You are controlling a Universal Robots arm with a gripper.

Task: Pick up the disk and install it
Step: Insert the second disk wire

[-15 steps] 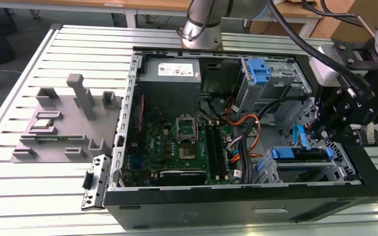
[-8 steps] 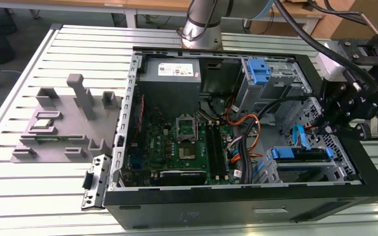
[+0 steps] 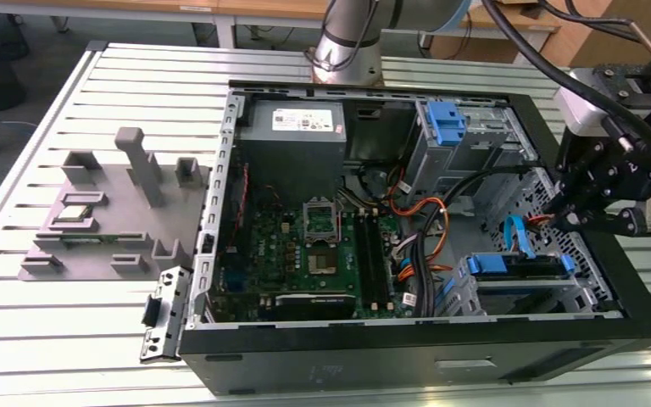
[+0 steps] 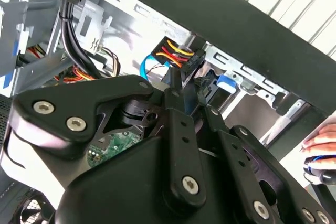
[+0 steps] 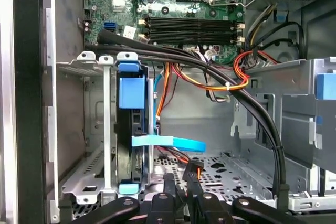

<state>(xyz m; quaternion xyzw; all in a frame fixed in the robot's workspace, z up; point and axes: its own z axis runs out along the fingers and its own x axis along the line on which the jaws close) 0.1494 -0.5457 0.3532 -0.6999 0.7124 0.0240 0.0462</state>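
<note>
Slatted metal table under open computer case (end effector closed on black connector).

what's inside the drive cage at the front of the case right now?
The drive cage holds the disk in its blue carrier, seated on edge between the rails; its label face is hidden. A blue cable runs from it. The gripper hangs above the case nearby.
</note>
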